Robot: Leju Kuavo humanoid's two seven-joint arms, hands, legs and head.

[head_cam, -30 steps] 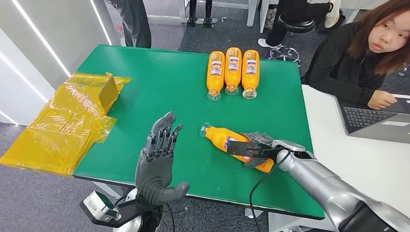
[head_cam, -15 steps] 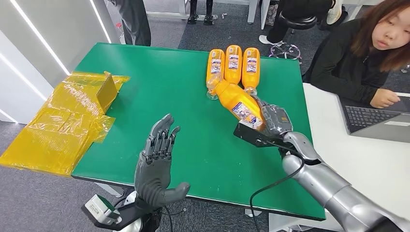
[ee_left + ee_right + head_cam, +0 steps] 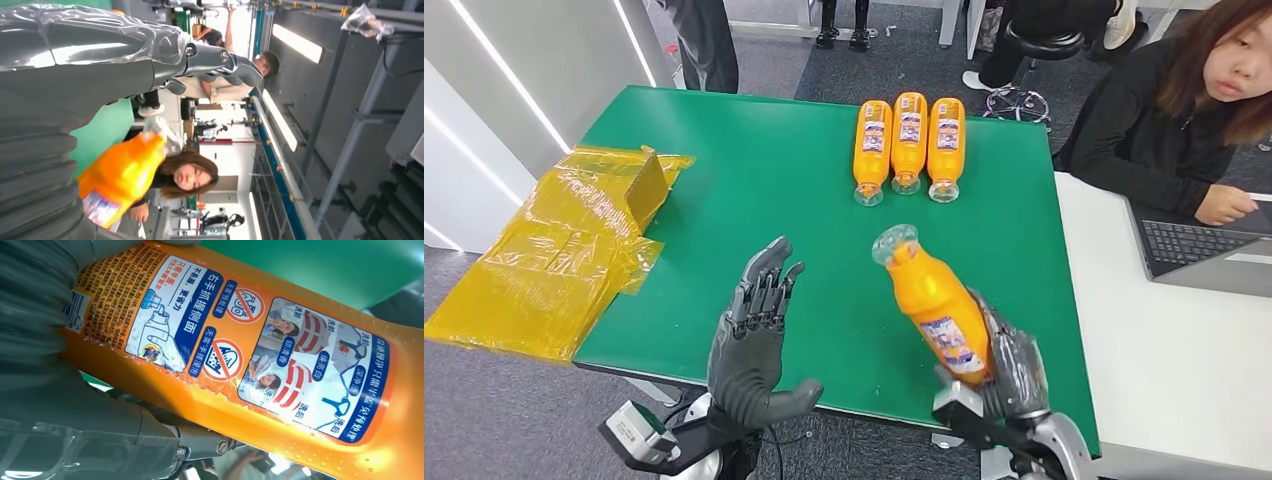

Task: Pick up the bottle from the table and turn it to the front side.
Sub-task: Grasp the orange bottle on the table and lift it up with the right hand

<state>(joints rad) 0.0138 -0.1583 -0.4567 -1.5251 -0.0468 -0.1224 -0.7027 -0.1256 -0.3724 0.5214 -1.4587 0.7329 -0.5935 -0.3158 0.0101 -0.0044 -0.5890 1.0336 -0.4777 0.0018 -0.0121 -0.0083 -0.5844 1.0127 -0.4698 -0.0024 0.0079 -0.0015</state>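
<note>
The orange bottle (image 3: 936, 312) is gripped around its lower body by the right hand (image 3: 1004, 372) and is held clear above the near part of the green table (image 3: 754, 180), tilted, with its clear cap away from the robot. In the head view a small label can be seen on the bottle. In the right wrist view the label (image 3: 250, 347) is shown close up, with printed pictures and blue text panels, and its edge is seen to be scuffed. In the left wrist view the bottle (image 3: 120, 175) is seen from the side, in front of a seated person (image 3: 187, 175). The left hand (image 3: 754, 340) is held empty over the near table edge, fingers extended and apart. Three more orange bottles (image 3: 909, 145) are laid side by side at the far side of the table. Yellow plastic wrapping (image 3: 564, 250) is draped over the table's left edge. A laptop (image 3: 1209, 250) is placed on the white desk to the right.
</note>
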